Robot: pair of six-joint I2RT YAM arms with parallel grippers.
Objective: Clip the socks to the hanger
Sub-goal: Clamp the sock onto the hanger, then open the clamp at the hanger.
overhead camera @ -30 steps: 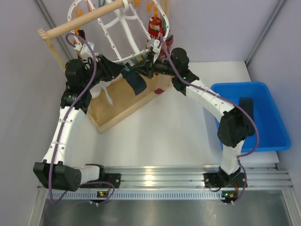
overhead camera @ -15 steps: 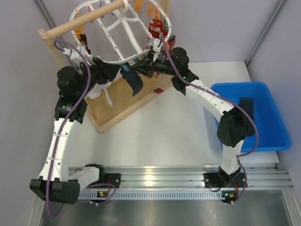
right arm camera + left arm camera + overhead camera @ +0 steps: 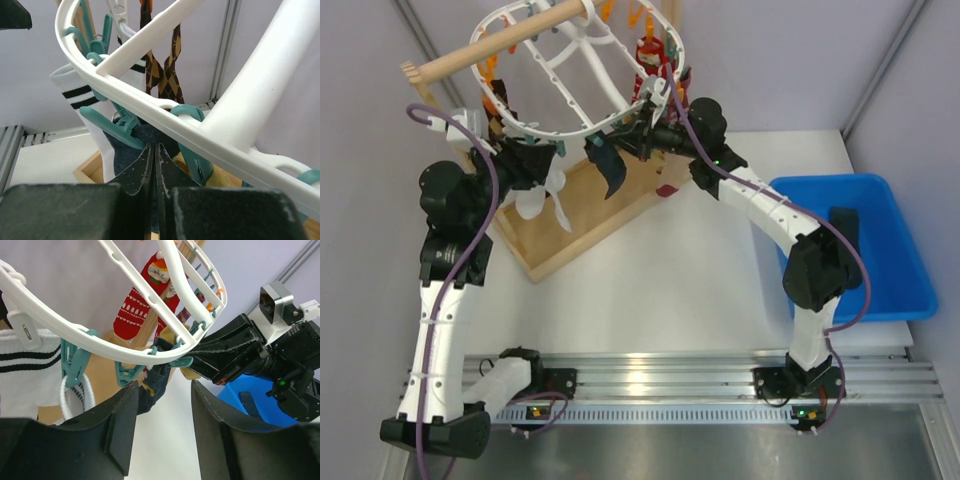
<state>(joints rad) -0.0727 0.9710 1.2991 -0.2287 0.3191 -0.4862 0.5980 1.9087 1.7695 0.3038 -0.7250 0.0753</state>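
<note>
The white oval hanger [image 3: 560, 130] hangs tilted from the wooden rod, with teal and orange clips along its rim. A navy sock [image 3: 612, 172] dangles from a teal clip [image 3: 112, 127] on the near rim. My right gripper [image 3: 625, 135] is shut on the sock's top edge [image 3: 120, 160], just under the rim [image 3: 150, 100]. My left gripper [image 3: 552, 155] stands open and empty to the left of it, with the navy sock [image 3: 152, 385] just beyond its fingertips. A white striped sock [image 3: 25, 365] and a red sock [image 3: 137, 305] hang clipped on the hanger.
The wooden rod [image 3: 500, 45] stands on a wooden base [image 3: 570, 225] under the hanger. A blue bin [image 3: 850, 245] holding a dark item sits at the right. A tan sock [image 3: 222, 175] and a brown argyle sock [image 3: 170, 70] also hang on the frame.
My left arm has drawn back to the left, away from the navy sock and its clip, with its jaws wider apart. The hanger has swung slightly. The right gripper stays at the sock.
</note>
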